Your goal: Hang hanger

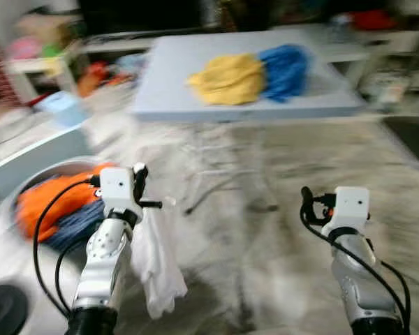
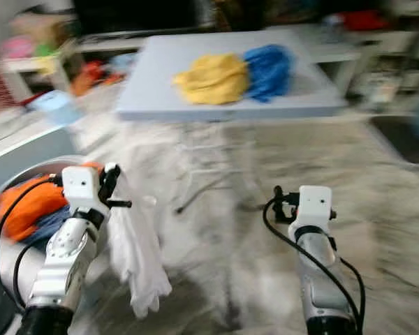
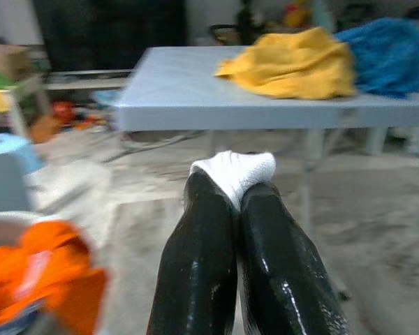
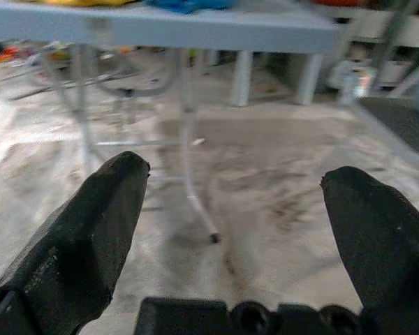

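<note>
My left gripper [image 1: 141, 183] is shut on a white garment [image 1: 157, 269], which hangs limp from its fingers down toward the floor. In the left wrist view the white cloth [image 3: 234, 169] is pinched between the closed black fingertips [image 3: 265, 202]. My right gripper [image 4: 237, 178] is raised at the right [image 1: 307, 201], open, with nothing between its fingers. Ahead stands a grey-blue folding table [image 1: 181, 70] with a yellow cloth [image 1: 227, 78] and a blue cloth [image 1: 285, 68] heaped on it. The picture is blurred.
A round white basket [image 1: 52, 169] at my left holds orange clothes [image 1: 52, 199] and a blue piece. A light-blue stool [image 1: 61, 106] and cluttered shelves lie to the far left. Pale marbled floor stretches between me and the table's thin legs [image 1: 202, 174].
</note>
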Robot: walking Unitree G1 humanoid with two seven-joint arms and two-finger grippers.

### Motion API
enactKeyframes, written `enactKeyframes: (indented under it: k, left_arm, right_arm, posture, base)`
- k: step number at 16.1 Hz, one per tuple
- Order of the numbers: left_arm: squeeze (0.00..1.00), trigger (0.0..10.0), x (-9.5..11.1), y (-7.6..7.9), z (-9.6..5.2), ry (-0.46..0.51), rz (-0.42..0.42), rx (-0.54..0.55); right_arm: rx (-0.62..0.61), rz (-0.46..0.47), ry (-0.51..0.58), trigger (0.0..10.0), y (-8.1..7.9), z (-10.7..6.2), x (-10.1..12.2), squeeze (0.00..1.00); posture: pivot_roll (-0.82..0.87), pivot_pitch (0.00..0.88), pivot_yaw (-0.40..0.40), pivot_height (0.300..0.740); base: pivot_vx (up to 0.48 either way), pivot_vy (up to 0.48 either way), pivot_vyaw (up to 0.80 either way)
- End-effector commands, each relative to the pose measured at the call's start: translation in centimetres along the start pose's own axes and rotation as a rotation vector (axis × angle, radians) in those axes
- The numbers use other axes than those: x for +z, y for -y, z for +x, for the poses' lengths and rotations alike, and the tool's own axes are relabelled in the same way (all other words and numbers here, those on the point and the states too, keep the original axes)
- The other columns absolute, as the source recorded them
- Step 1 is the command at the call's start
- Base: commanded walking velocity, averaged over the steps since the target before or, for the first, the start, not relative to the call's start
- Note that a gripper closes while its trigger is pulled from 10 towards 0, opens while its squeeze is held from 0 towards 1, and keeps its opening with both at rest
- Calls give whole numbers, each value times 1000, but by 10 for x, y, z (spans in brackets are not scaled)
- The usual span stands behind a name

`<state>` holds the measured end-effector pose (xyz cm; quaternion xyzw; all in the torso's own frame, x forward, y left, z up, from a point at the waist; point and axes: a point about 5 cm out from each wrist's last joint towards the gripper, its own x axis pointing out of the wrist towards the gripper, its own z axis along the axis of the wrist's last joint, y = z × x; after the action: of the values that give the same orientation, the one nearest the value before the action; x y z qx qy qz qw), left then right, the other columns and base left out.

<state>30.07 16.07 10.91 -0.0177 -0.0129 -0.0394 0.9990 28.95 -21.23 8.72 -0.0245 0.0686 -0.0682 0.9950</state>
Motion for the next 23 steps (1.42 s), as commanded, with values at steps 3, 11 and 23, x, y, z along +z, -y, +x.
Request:
enactKeyframes:
  k: [3,11,23]
  left_arm:
    - [0,10000,14,12,7,41,-13,-35]
    - [0,10000,6,8,-10,-12,-15,-13]
    - [0,10000,-1,10,-34,-85,-24,14]
  right_arm:
    - [36,-10,21,10000,-7,2,8,0]
    - [62,-38,-57,10000,-8,-21,-10,0]
    - [118,-46,-148,10000,-11,-46,-19,0]
  posture:
    - [-93,0,47,740]
    - [-99,94,34,740]
    - [-109,205,3,740]
  base:
    - [0,0,0]
    - [0,0,0]
    - [0,0,0]
